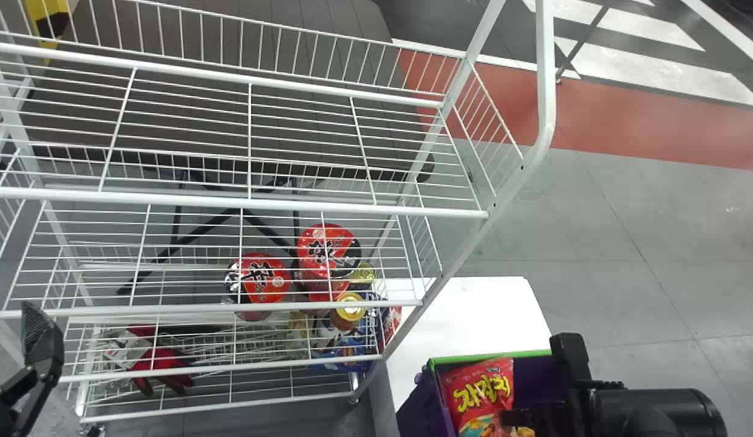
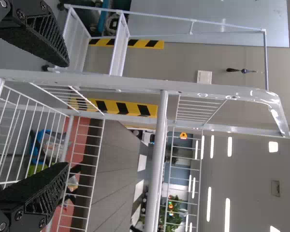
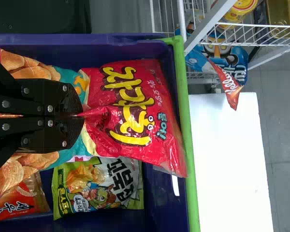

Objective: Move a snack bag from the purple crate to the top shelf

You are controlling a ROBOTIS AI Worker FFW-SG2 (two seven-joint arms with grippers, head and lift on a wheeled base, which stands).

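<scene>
– How many snack bags (image 3: pixel 130 111) do you make it?
– At least three, and one purple crate (image 3: pixel 111 37)
– Round red lids (image 1: pixel 264 282)?
– Two
– Yellow lids (image 1: pixel 350 308)?
– Two as well, plus one white shelf rack (image 1: pixel 352 208) and one white tabletop (image 1: pixel 486 309)

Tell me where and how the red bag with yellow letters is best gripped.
Probably by the fold near its middle, from above. The bag lies broad face up, its film gathers into a narrow pleat there, and the crate's walls would hinder a sideways approach. The right claw is pinching that pleat.
</scene>
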